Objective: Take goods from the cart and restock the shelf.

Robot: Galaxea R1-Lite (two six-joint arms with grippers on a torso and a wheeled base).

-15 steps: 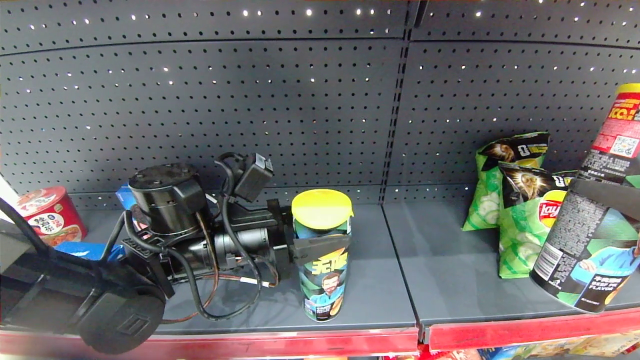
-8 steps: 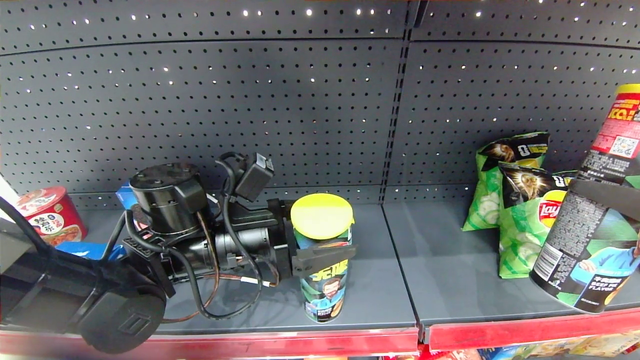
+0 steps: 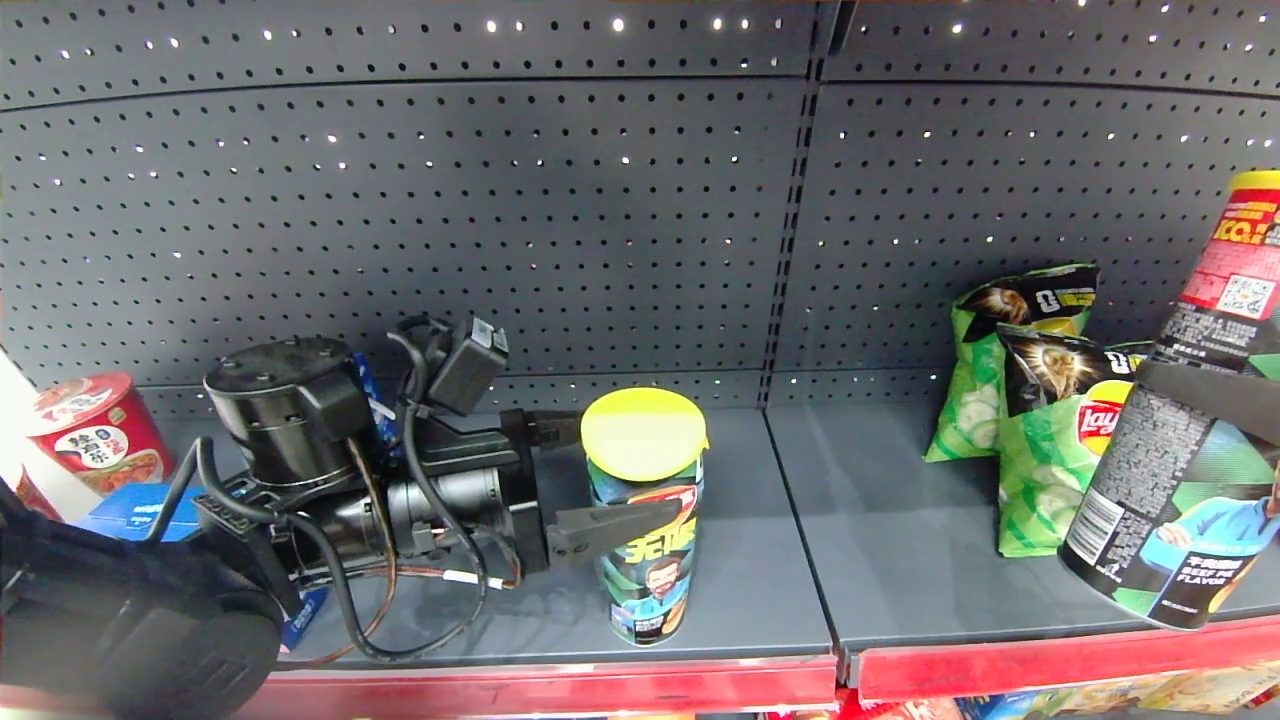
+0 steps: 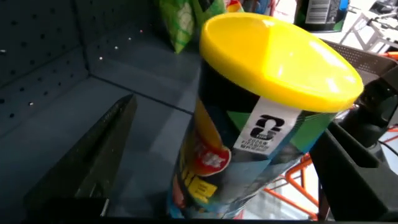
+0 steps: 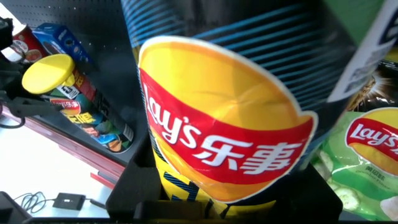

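Observation:
A tall chip can (image 3: 645, 520) with a yellow lid stands upright on the grey shelf (image 3: 740, 590), near its front edge. My left gripper (image 3: 628, 470) is open around the can's upper half, one finger (image 3: 610, 525) in front and one behind, with gaps on both sides in the left wrist view, where the can (image 4: 261, 124) rises between the fingers (image 4: 93, 162). At the far right my right gripper (image 3: 1200, 415) is shut on a second, larger chip can (image 3: 1180, 450), held tilted above the shelf. That can (image 5: 230, 130) fills the right wrist view, above the right gripper (image 5: 230, 193).
Two green chip bags (image 3: 1030, 400) lean against the pegboard at the back right. A red noodle cup (image 3: 95, 430) and blue boxes (image 3: 130, 505) sit at the far left. The shelf has a red front lip (image 3: 540, 685). Bare shelf lies between the yellow-lidded can and the bags.
My left gripper has let go of the yellow-lidded can, opened and drawn back to the left. The can stays standing on the shelf. The right arm has hardly moved.

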